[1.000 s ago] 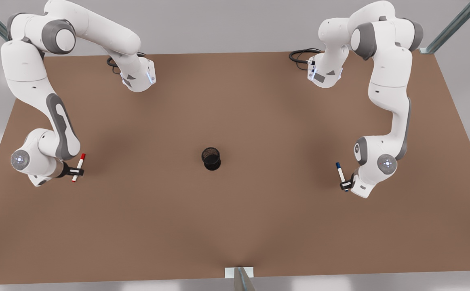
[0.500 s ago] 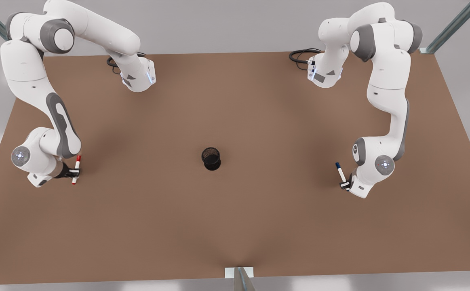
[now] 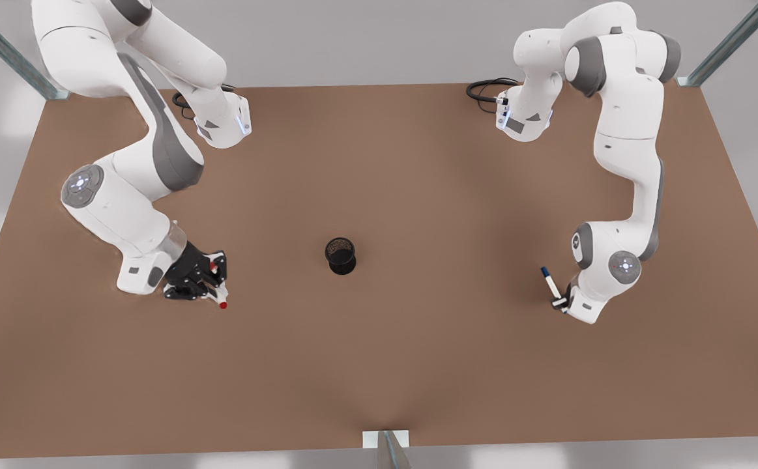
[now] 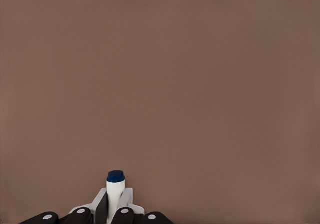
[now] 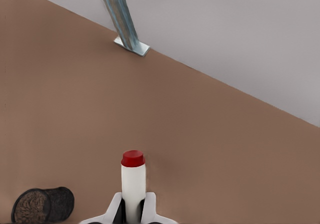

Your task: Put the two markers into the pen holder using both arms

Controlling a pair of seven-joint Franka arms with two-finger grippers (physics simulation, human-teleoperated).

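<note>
Pen holder stands apart from both markers; contents indiscernible.

both grippers closed, arms lowered.

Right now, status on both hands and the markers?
Right hand shut on red marker, lifted, nearing pen holder. Left hand shut on blue marker, low at table. Path between looks open.
</note>
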